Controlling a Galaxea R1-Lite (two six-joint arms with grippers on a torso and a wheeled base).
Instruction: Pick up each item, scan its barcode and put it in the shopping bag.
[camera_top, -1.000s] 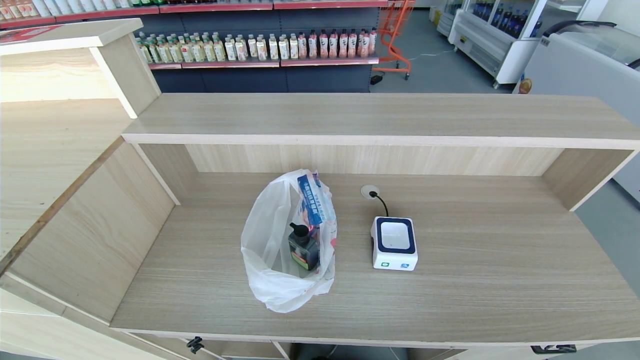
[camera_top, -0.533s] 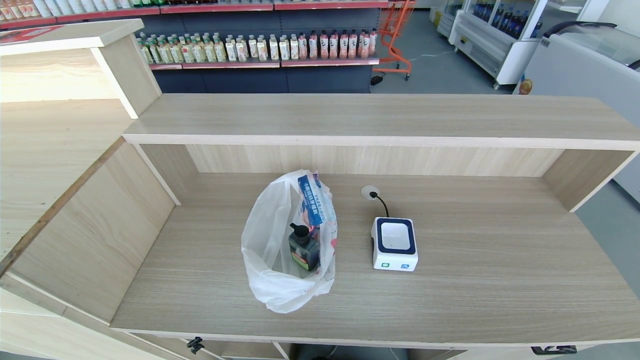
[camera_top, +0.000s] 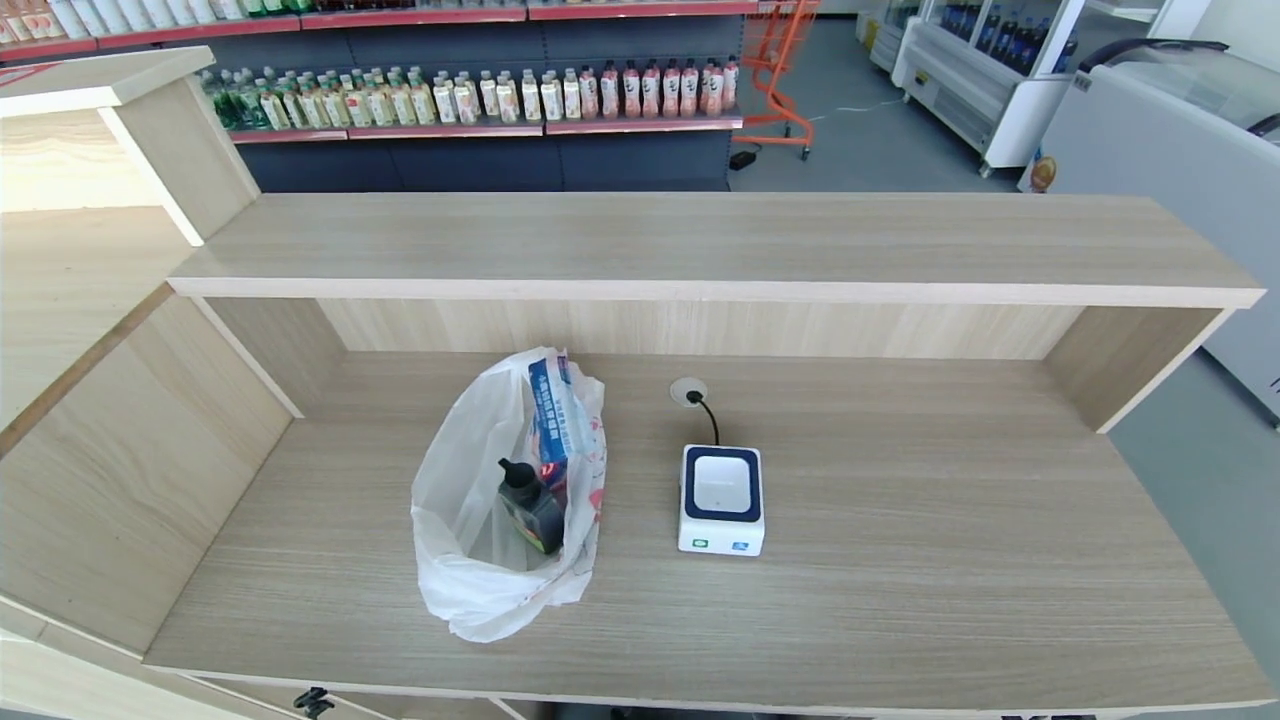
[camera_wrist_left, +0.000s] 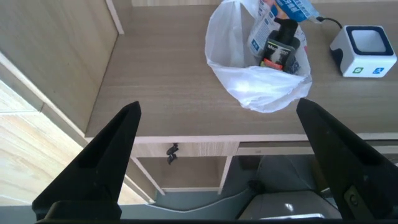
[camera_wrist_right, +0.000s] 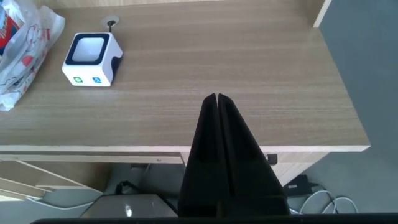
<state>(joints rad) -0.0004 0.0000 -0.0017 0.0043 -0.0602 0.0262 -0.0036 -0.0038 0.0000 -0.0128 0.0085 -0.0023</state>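
The white plastic shopping bag (camera_top: 450, 500) stood just left of the barcode scanner (camera_top: 722, 500), near it but apart, its mouth gaping upward. That open mouth probably suited drops from above. Inside it a dark pump bottle (camera_top: 532, 512) stood upright, and a blue-printed packet (camera_top: 551, 420) leaned against the bag's wall on the side toward the scanner. Both items seen were therefore already bagged, and the task looked finished or close to it.

The scanner sat with its window facing up, so a barcode could be passed over it. Its black cable (camera_top: 705, 415) ran back to a round grommet (camera_top: 687, 390) behind it, which kept the cord out of the working area in front.

Nearer the robot than the scanner, beyond the near edge of the wooden counter (camera_top: 900, 600), the left gripper (camera_wrist_left: 219, 104) hung with its fingers spread wide, empty. The right gripper (camera_wrist_right: 216, 99) had its fingers pressed together on nothing.

Behind the scanner a raised ledge (camera_top: 700, 240) overhung the back wall, so high reaches there risked a knock. Left of the bag a side panel (camera_top: 130, 470) closed things in. Right of the scanner the counter ran broad to a far panel (camera_top: 1130, 360), the easier room for swinging an arm.
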